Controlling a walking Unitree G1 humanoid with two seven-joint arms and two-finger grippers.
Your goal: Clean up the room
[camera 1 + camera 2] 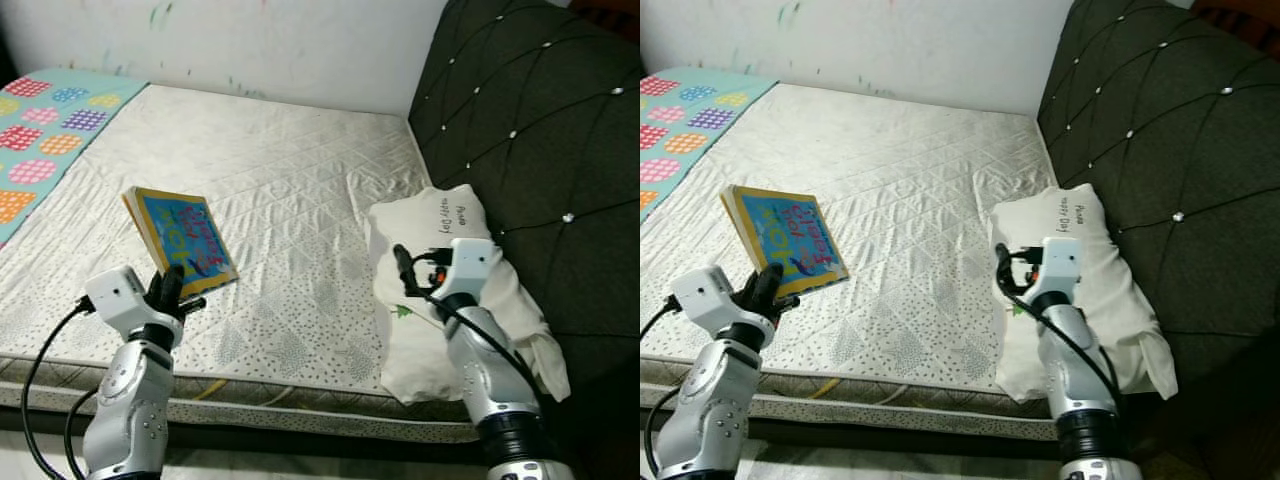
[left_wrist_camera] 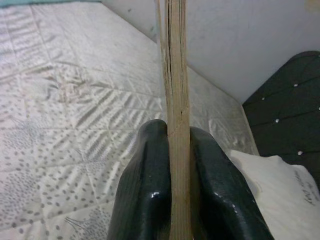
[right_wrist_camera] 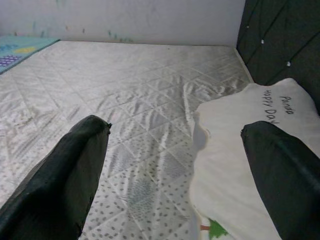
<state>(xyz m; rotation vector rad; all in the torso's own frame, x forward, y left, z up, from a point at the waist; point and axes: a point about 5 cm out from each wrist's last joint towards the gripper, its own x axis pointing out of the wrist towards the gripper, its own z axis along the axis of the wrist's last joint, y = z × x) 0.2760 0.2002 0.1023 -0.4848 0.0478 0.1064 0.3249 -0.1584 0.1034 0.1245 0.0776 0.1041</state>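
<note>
A blue picture book (image 1: 182, 237) with a yellow border tilts up off the white mattress (image 1: 280, 190). My left gripper (image 1: 170, 292) is shut on the book's near corner. In the left wrist view the book's page edge (image 2: 176, 75) runs between the two black fingers (image 2: 145, 190). My right gripper (image 1: 405, 270) hangs open over the near edge of a white pillow (image 1: 440, 225) that leans against the dark headboard. The right wrist view has both fingers (image 3: 65, 175) wide apart, mattress and pillow (image 3: 255, 125) beyond them.
A dark tufted headboard (image 1: 540, 110) rises on the right. A teal blanket with coloured spots (image 1: 45, 130) covers the far left of the bed. A white wall (image 1: 290, 40) stands behind. The mattress's front edge (image 1: 280, 385) runs just ahead of my arms.
</note>
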